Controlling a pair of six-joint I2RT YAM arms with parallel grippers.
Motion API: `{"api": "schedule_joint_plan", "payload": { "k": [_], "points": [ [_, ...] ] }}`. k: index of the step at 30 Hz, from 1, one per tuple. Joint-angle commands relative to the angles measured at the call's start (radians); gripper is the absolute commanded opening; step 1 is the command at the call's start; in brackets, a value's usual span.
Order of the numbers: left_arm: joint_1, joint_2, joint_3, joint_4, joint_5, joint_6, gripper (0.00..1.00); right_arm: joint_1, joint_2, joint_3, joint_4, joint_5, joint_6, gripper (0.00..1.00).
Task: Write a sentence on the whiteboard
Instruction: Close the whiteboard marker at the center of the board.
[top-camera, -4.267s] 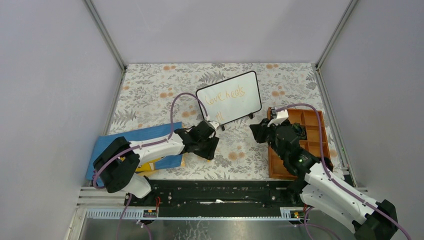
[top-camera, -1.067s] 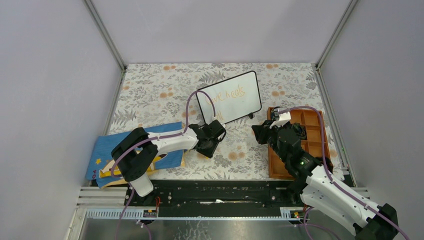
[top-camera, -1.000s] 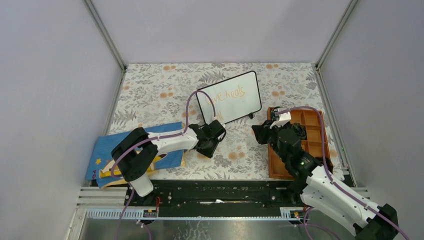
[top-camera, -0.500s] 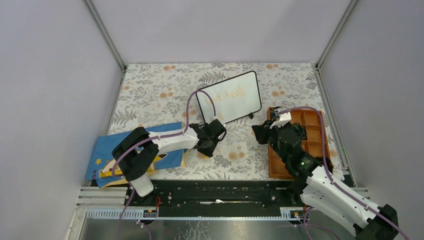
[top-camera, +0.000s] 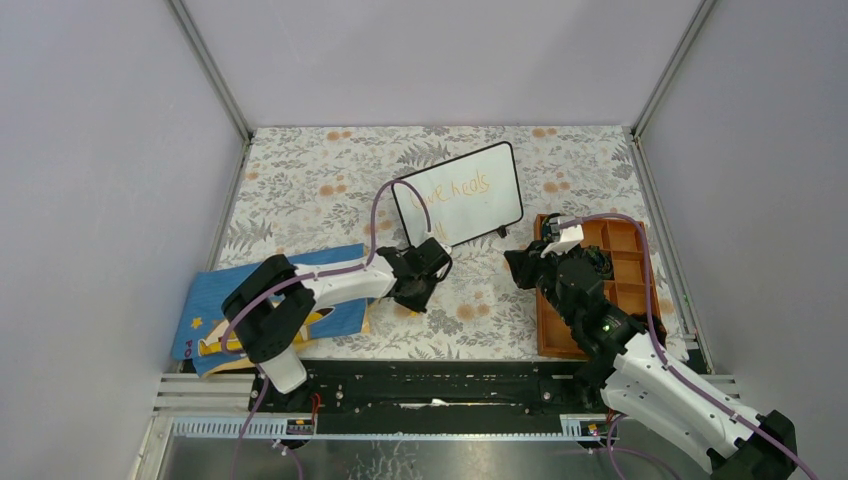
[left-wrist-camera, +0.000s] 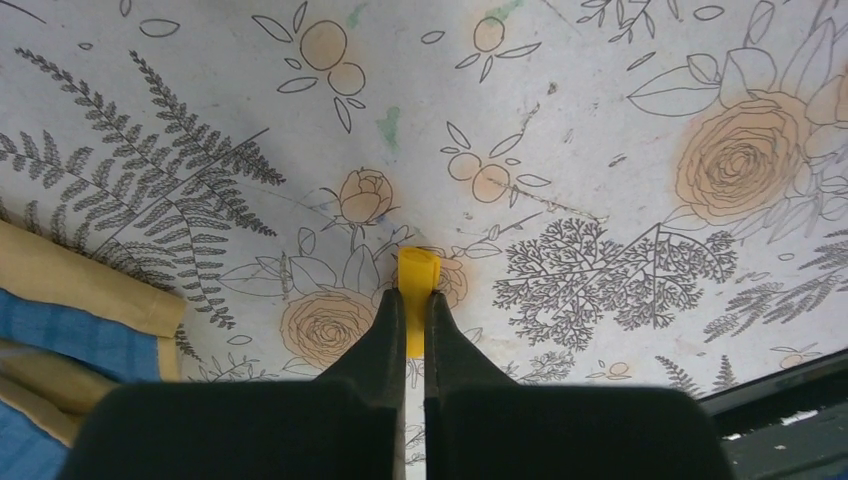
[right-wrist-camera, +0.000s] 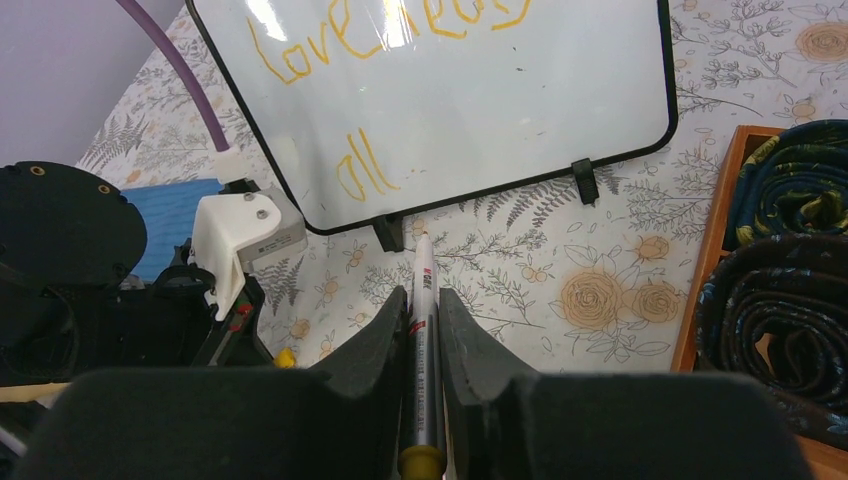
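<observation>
Plain grey walls (top-camera: 120, 150), floral tabletop (top-camera: 300, 190)

The table (top-camera: 300, 190) was covered with a pale sheet printed with grey ferns and orange roses. On it, toward the far side, the whiteboard (top-camera: 480, 215) stood on its small black feet. A blue cloth (top-camera: 215, 295) lay flat at the near left corner. A wooden tray (top-camera: 541, 320) with compartments rested along the right edge, just beside the whiteboard's corner.

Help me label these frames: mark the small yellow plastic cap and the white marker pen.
small yellow plastic cap (left-wrist-camera: 418, 270), left wrist view, exposed end.
white marker pen (right-wrist-camera: 424, 330), right wrist view, mid-barrel.
</observation>
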Motion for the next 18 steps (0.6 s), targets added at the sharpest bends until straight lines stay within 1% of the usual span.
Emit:
{"api": "schedule_joint_plan", "payload": {
  "k": [1,7,15,18],
  "points": [
    [0.030,-0.053,-0.038,0.056,0.016,-0.045,0.00,-0.005,-0.013,0.008,0.021,0.026,0.000,0.00],
    [0.117,-0.204,-0.114,0.155,0.049,-0.101,0.00,-0.005,-0.009,0.010,0.020,0.026,-0.001,0.00],
    [0.152,-0.328,-0.199,0.261,0.053,-0.154,0.00,-0.005,-0.005,0.006,0.019,0.029,0.001,0.00],
    [0.167,-0.399,-0.245,0.328,0.100,-0.181,0.00,-0.005,-0.002,0.005,0.016,0.029,0.002,0.00]
  ]
}}
